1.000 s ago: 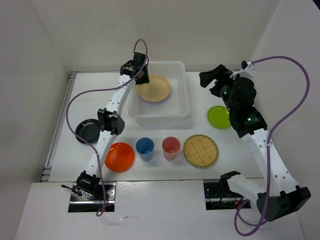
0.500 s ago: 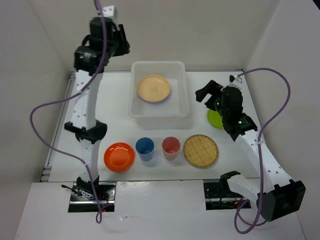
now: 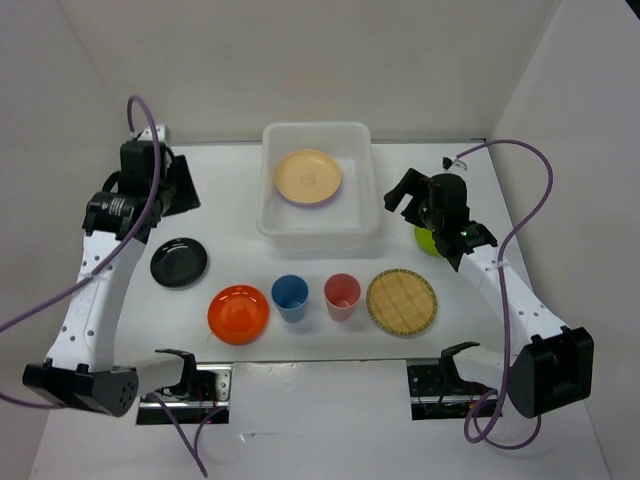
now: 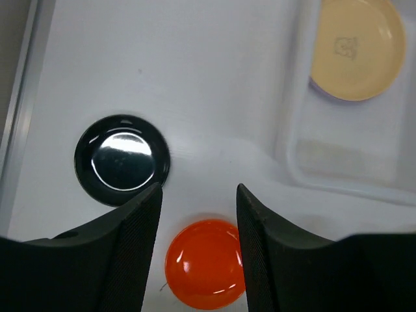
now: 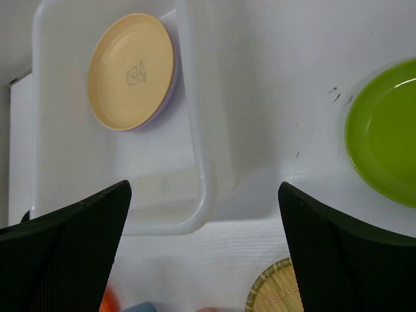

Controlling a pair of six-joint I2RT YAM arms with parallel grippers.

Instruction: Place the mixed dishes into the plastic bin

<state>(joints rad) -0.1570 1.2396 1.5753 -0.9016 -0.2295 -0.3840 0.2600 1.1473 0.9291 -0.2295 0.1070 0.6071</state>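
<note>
Inside the plastic bin (image 3: 320, 238) the pale yellow plate (image 3: 308, 176) now lies released, and the left fingers (image 4: 136, 240), apart and empty, have swung left of the bin above the black plate (image 3: 179, 262), while the right fingers (image 5: 71, 240) gape empty to its right.

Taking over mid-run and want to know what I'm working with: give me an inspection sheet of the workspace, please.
Surface: white tabletop, dishes spread over its near half.
Job's things: white translucent plastic bin holds a pale yellow round plate lying on a purple plate; outside it are a black round plate, orange round plate, blue cup, pink-red cup, woven tan disc, lime green round plate.
Clutter: nothing seen.
Grippers: left claw open, empty, above the black and orange plates; right claw wide open, empty, between bin and green plate.
Cables: purple cables loop off both arms.
Surroundings: plain white walls.
</note>
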